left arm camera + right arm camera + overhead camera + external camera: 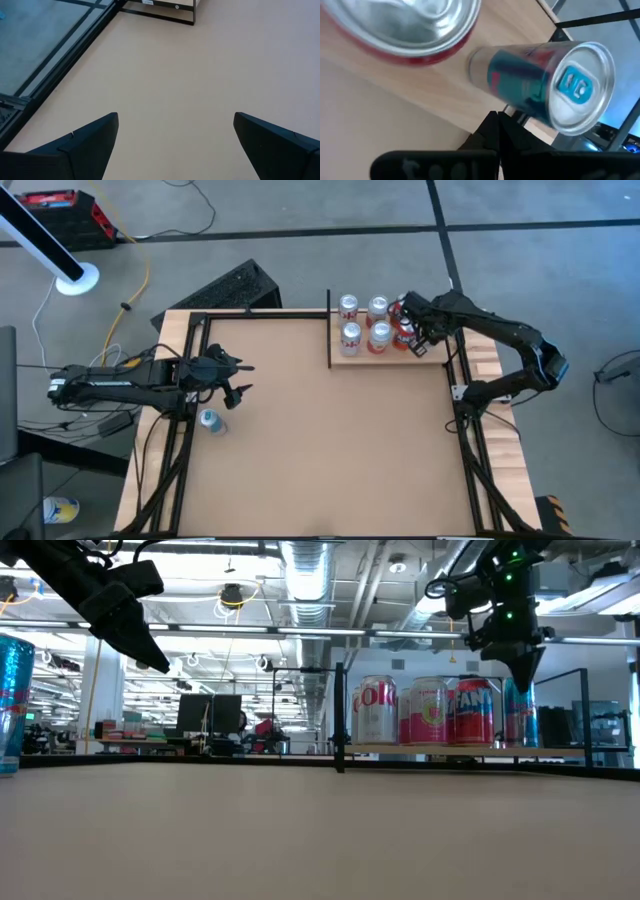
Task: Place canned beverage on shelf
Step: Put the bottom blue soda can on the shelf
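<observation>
From above, we see the shelf (390, 352) at the table's far right, cans standing on it, and the right gripper (418, 338) over its right end. The left gripper (236, 377) hangs at the table's left side, jaws spread, near a blue can (211, 420).

At table height, the right gripper (527, 662) sits above a slim blue can (519, 713).

The left wrist shows bare tabletop between parted fingers (85, 145).

The right wrist shows clenched, empty fingers (495, 135) beside the blue can (545, 85) on the shelf (380, 95).

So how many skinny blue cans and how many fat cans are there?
Slim blue cans: 2, one on the shelf, one on the table
Wider cans: 6, it seems, all on the shelf; the right arm hides some
Total: 8
</observation>
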You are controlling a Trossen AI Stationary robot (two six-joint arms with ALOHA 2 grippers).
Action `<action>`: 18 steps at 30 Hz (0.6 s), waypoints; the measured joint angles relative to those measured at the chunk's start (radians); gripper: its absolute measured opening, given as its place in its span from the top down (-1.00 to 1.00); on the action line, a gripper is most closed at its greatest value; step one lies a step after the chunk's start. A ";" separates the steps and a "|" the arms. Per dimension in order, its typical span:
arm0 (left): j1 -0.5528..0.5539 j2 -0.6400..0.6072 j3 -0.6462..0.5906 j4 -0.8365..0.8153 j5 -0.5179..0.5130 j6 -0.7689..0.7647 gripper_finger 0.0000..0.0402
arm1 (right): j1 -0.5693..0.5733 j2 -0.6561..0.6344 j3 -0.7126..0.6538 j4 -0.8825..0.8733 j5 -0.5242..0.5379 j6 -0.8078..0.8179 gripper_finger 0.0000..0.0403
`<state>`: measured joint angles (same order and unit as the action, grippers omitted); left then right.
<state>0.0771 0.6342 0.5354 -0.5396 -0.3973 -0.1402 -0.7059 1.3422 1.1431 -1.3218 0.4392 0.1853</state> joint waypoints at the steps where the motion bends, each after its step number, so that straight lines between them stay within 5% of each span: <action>1: 0.000 0.000 0.000 0.000 0.000 0.000 -0.90 | 0.000 -0.001 0.000 -0.009 0.000 0.000 0.91; 18: 0.000 0.000 0.000 0.000 0.000 -0.002 -0.90 | -0.027 -0.008 0.000 -0.021 0.109 0.021 0.91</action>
<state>0.0770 0.6342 0.5354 -0.5393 -0.3977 -0.1421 -0.7324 1.3346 1.1431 -1.3424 0.5477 0.2062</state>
